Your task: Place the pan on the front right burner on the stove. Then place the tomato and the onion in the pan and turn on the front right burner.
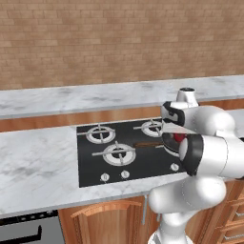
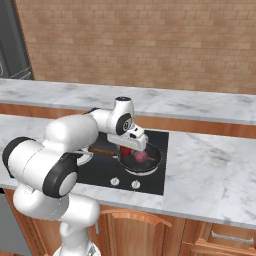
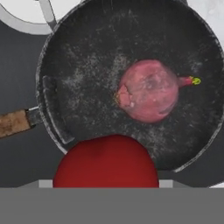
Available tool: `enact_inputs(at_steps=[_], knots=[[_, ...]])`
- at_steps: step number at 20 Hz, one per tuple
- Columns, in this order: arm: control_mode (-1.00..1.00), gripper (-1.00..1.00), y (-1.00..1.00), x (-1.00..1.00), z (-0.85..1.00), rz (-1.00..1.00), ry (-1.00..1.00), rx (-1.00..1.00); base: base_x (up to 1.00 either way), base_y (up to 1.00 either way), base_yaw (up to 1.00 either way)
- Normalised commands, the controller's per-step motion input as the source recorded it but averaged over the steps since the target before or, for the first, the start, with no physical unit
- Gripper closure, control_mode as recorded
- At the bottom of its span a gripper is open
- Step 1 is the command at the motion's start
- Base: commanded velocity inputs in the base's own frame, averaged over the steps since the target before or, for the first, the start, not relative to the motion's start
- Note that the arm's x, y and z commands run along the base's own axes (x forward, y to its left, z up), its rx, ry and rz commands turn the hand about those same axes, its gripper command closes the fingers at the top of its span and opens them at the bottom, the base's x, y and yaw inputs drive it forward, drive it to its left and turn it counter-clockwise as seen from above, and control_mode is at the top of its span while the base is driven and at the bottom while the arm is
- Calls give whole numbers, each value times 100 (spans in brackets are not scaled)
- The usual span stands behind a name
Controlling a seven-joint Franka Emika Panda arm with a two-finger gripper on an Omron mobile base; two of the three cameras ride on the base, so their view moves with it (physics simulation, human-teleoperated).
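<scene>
The black pan (image 3: 87, 65) with its wooden handle (image 3: 13, 122) sits at the front right of the stove (image 1: 90, 167), covering the front right burner. The dull pinkish onion (image 3: 148, 91) lies inside the pan (image 2: 151, 163). Just above the pan's near rim hangs the glossy red tomato (image 3: 106, 162), and my gripper (image 2: 128, 148) is shut on it, with the fingertips showing on either side of the fruit. From the left base view, the tomato (image 1: 179, 137) peeks out under the hand, with the arm's forearm covering most of the pan.
White knobs (image 2: 114, 182) line the stove's front edge. Three other burners (image 1: 118, 153) stand bare to the left and behind. Marble counter (image 2: 210, 170) stretches to both sides, with a raised ledge (image 1: 71, 97) and a brick wall behind.
</scene>
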Motion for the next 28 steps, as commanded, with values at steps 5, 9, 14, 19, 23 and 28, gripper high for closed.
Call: enact_inputs(at_steps=[5,9,14,19,23,28], knots=[[-100,100,0,0,-13,-8,0,0,0,0,0],[-100,100,0,0,-15,-14,0,0,0,0,0],[-100,100,0,1,-11,-14,0,0,0,0,0],[-100,100,0,16,-15,-13,0,0,0,0,0],[-100,-100,0,19,-15,-11,0,0,0,0,0],[-100,-100,0,13,-16,-11,0,0,0,0,0]])
